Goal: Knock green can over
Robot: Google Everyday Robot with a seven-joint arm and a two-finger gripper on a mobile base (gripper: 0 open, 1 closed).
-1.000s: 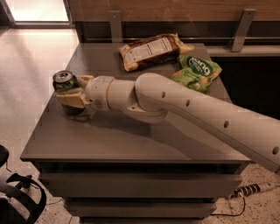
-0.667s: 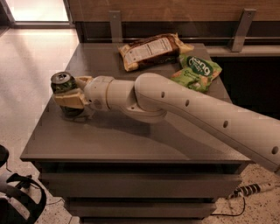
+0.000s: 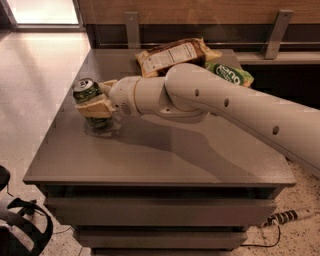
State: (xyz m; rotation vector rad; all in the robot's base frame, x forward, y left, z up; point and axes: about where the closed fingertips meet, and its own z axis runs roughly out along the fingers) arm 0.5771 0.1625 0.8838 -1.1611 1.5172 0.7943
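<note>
Starting nearest you, you are looking at a dark, curved piece of equipment [image 3: 22, 225] sitting low at the left on the speckled floor, and a pale power strip [image 3: 292, 216] lying with its cable at the lower right. Above them the grey surface [image 3: 150, 160] is spreading out over a set of drawer fronts [image 3: 150, 210]. The white arm [image 3: 240, 110] is reaching in from the right and crossing the surface towards its left side, casting a shadow beneath itself. At its end the gripper [image 3: 92, 99] is sitting near the left edge, and the fingers [image 3: 95, 108] are closing around the green can [image 3: 85, 90]: one pale finger is lying across the front of the can's body, touching it, while the other is showing just behind the rim, so the can is sitting between them. The can is being held at a tilt, its silver top and pull tab facing up. Farther back, a brown snack bag [image 3: 170, 55] is lying near the rear edge, and a crinkled green snack bag [image 3: 235, 75] is peeking out just beside it, partly hidden by the arm. Behind everything, two metal brackets [image 3: 132, 27] are rising against the wooden wall panel [image 3: 200, 10].
</note>
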